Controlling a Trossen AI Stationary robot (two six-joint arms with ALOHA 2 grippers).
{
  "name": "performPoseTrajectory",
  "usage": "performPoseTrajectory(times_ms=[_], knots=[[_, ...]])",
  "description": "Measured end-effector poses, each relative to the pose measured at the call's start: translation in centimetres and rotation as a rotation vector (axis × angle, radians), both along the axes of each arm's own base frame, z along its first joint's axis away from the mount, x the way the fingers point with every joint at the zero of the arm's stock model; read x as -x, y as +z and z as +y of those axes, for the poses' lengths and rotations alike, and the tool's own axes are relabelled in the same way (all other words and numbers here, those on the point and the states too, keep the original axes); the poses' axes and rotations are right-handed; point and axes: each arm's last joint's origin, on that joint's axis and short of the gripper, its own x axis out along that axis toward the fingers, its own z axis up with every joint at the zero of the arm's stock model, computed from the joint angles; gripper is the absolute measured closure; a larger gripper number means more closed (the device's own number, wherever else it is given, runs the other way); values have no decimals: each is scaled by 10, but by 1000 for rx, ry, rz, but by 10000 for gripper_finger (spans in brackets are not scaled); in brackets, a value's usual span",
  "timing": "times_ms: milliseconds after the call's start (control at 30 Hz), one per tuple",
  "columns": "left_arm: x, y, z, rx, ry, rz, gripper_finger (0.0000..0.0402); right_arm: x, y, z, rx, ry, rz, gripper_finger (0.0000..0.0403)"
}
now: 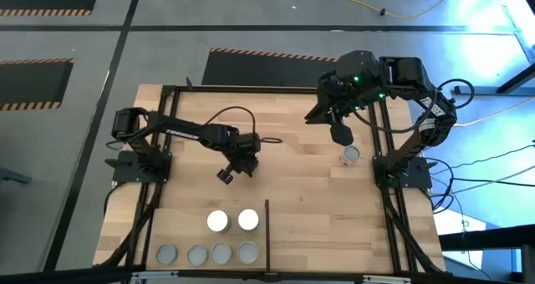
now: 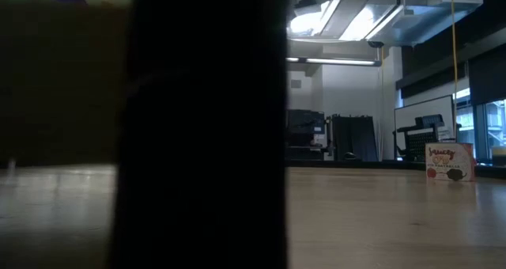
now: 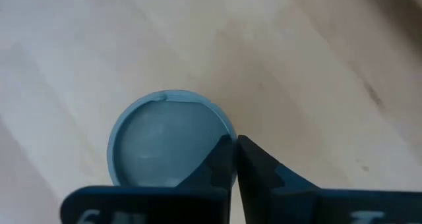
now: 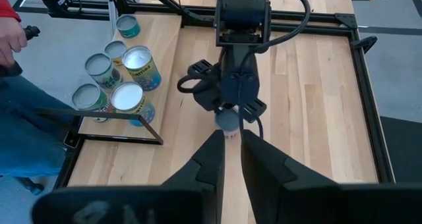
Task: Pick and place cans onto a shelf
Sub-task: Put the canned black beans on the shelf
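Judging from the left wrist view, the main risk is a missed or marginal grasp: the left tool [image 3: 236,145] is clenched, its two dark fingers pressed together at the rim of a grey-topped can [image 3: 161,141]. Nearly all of the lid lies to one side of them rather than between them. Whether they pinch the rim or have closed on nothing cannot be told. If the arm lifts from here, I expect the can either to stay on the surface [image 1: 301,192], to tip as the fingers drag across its edge, or to swing and drop on the way to the shelf [image 1: 180,230]. That can stands mid-surface, well apart from the shelf, where six other cans [image 1: 221,252] are packed close together. A can carried crookedly could knock one of them over or catch on the thin black divider bar [image 1: 267,225]. The right tool [image 4: 231,141] hovers over the far right side, fingers slightly parted and holding nothing, near a lone can [image 1: 351,155] that still waits on the surface. If both arms reach toward the middle together they could meet. A person [image 4: 26,132] stands just beside the shelf end of the surface, close enough for a falling can to roll toward them.
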Motion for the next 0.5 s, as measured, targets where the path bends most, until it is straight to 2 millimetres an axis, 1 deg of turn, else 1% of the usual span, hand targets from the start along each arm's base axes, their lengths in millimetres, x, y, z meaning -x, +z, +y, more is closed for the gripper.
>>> performPoseTrajectory(times_ms=[133, 167, 300, 400, 500], knots=[[5, 4, 2, -15, 45, 19, 398, 0, 0, 0, 0, 0, 0, 349], [6, 8, 2, -14, 59, 26, 399, 0, 0, 0, 0, 0, 0, 349], [14, 33, 2, -7, 96, 32, 399, 0, 0, 0, 0, 0, 0, 349], [25, 53, 1, -4, 132, 52, 400, 0, 0, 0, 3, 2, -1, 349], [37, 78, 1, 1, 151, 28, 400, 0, 0, 0, 14, 21, -5, 349]])
